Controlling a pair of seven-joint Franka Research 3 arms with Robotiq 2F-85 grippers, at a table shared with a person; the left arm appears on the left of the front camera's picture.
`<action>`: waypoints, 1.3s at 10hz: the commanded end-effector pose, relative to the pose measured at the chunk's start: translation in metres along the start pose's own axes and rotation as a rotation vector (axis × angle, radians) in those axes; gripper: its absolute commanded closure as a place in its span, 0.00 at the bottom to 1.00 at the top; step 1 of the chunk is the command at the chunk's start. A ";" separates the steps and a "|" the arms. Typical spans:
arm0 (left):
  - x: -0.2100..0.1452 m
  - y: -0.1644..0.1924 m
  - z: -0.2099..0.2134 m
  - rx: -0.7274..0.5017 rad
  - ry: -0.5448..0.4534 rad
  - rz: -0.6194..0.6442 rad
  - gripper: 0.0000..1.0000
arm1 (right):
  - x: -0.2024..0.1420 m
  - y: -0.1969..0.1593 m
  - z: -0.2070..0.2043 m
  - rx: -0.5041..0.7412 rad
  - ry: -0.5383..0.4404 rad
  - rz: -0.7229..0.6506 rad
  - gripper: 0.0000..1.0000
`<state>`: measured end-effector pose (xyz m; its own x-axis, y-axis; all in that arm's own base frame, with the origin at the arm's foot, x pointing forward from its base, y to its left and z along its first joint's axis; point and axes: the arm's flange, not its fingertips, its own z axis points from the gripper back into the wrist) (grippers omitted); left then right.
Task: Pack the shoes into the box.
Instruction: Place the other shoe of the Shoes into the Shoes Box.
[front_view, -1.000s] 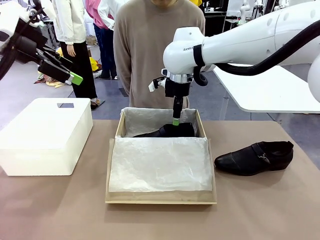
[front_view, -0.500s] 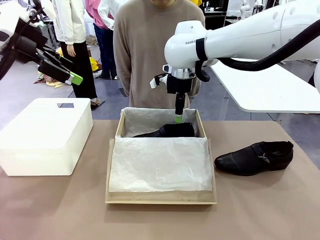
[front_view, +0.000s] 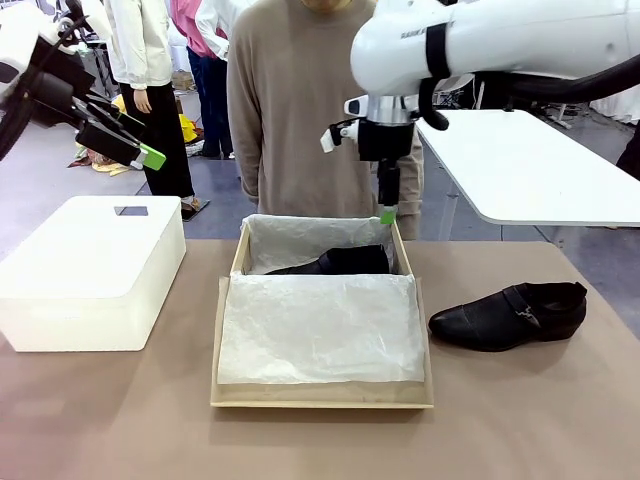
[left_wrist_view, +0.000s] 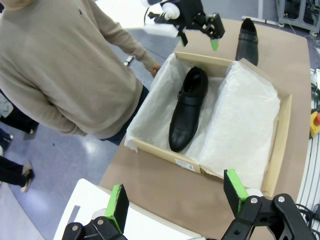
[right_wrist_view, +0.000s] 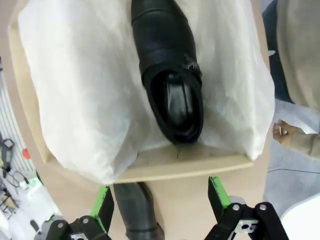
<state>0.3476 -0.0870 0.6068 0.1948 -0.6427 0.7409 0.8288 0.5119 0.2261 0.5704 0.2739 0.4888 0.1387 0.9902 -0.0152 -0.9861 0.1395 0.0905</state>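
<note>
Front view puts your right gripper (front_view: 388, 215) above the box (front_view: 320, 400) at its 1 o'clock corner. Its jaws are spread wide and hold nothing, and the right wrist view shows an empty gap between the green pads. Your left gripper (front_view: 146, 155) hangs high at 10 o'clock above the white bin (front_view: 90, 270), likewise open and empty.

The first shoe (front_view: 340, 262) lies in the 12 o'clock half of the box, toe toward 9 o'clock. The second shoe (front_view: 510, 315) sits on the table (front_view: 520, 430) at 3 o'clock of the box, near it but apart, with its toe pointing at the box.

I'd judge four risks from here:
- **Slipping grip:** the leather is glossy, so a pinch on the upper could slip or let the shoe swing nose-down.
- **Clipping the box:** if you carry low, the sole may catch the 3 o'clock wall and shove the light cardboard.
- **Loose paper:** tissue paper (front_view: 320, 325) covers the 6 o'clock half. A shoe set on it may ride high, or your pads may snag the sheet as you let go.
- **The person:** the person (front_view: 300, 110) stands at 12 o'clock with a hand (right_wrist_view: 282, 131) close to the far wall, so a wide swing there could strike it.
</note>
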 end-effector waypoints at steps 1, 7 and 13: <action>-0.001 0.001 0.000 -0.015 -0.012 -0.008 0.00 | -0.042 0.020 -0.001 -0.006 -0.010 0.029 0.00; -0.001 0.001 0.000 -0.015 -0.012 -0.008 0.00 | -0.152 0.033 -0.013 -0.113 -0.072 -0.037 0.00; -0.001 0.001 0.000 -0.015 -0.012 -0.008 0.00 | -0.181 0.017 -0.027 -0.092 -0.060 -0.112 0.00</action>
<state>0.3476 -0.0871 0.6068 0.1948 -0.6430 0.7407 0.8288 0.5118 0.2263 0.5267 0.0981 0.4624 0.2539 0.9663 0.0427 -0.9672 0.2537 0.0087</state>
